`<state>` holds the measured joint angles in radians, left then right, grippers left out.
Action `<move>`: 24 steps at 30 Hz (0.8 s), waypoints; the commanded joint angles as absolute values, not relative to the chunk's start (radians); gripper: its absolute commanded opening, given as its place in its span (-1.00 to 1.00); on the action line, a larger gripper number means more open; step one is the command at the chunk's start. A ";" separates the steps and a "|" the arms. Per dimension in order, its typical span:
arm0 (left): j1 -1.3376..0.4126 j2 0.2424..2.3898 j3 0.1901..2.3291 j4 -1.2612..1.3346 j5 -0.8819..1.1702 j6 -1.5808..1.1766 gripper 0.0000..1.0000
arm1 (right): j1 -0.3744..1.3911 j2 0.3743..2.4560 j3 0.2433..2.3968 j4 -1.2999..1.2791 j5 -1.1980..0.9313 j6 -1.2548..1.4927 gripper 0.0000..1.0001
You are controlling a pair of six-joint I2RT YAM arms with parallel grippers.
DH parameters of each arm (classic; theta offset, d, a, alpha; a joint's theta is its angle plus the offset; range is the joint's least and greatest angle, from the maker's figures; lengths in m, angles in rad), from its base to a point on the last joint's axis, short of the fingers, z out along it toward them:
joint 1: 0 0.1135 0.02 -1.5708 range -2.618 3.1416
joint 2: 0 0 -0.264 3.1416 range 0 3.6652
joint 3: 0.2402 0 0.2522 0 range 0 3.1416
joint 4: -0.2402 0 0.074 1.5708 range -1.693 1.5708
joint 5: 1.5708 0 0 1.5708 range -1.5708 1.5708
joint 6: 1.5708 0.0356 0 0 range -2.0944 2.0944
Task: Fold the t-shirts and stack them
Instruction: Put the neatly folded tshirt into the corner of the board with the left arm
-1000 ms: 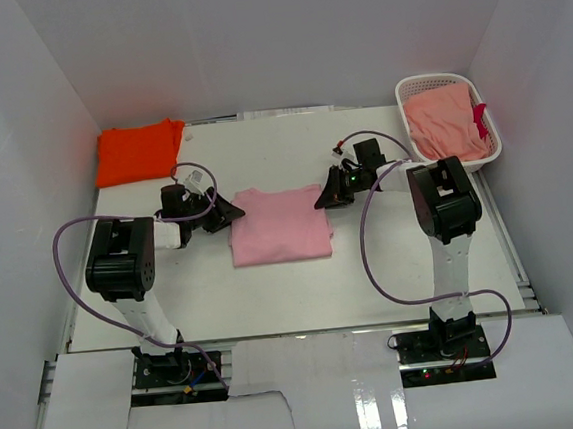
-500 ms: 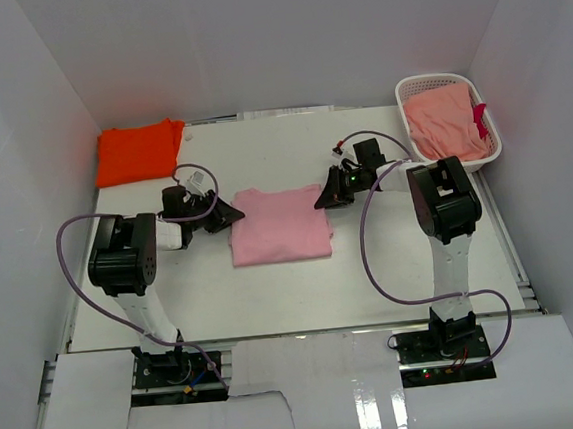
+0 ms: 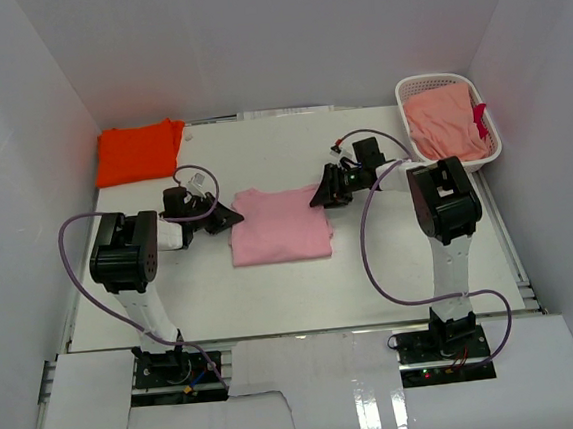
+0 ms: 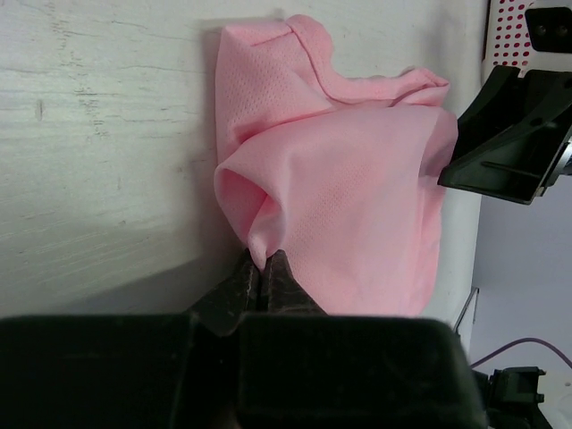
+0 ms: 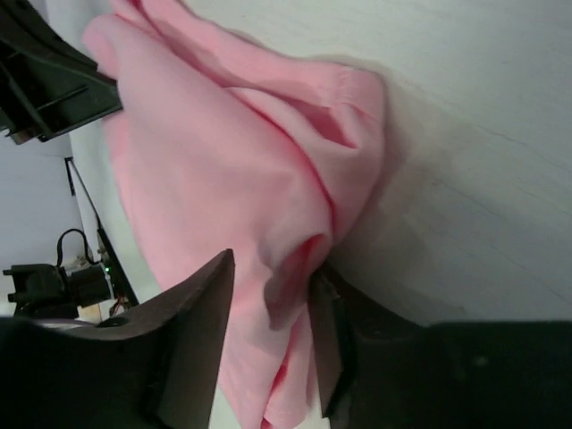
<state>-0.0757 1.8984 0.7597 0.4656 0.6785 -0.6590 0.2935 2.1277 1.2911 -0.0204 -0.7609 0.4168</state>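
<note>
A light pink t-shirt [image 3: 279, 225] lies folded in a rough square at the middle of the table. My left gripper [image 3: 228, 215] is at its left edge. In the left wrist view that gripper [image 4: 264, 261] is shut on a pinched fold of the pink t-shirt [image 4: 349, 179]. At the shirt's right edge sits my right gripper [image 3: 327, 193]. In the right wrist view it [image 5: 268, 295] stands open, and a loose fold of the pink t-shirt [image 5: 223, 170] lies between its fingers. A bright orange t-shirt [image 3: 139, 152] lies folded at the back left.
A white lattice basket [image 3: 433, 80] stands at the back right with a salmon-pink cloth [image 3: 444, 120] in it. White walls close in the table on the left, back and right. Purple cables loop off both arms.
My left gripper has closed on the pink shirt's left edge. My right gripper has opened, letting go of the right edge, and shifted slightly.
</note>
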 commanded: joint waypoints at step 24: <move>-0.080 1.971 1.113 0.246 0.606 -0.588 -1.00 | 0.285 1.702 1.006 -0.141 -0.373 0.307 0.86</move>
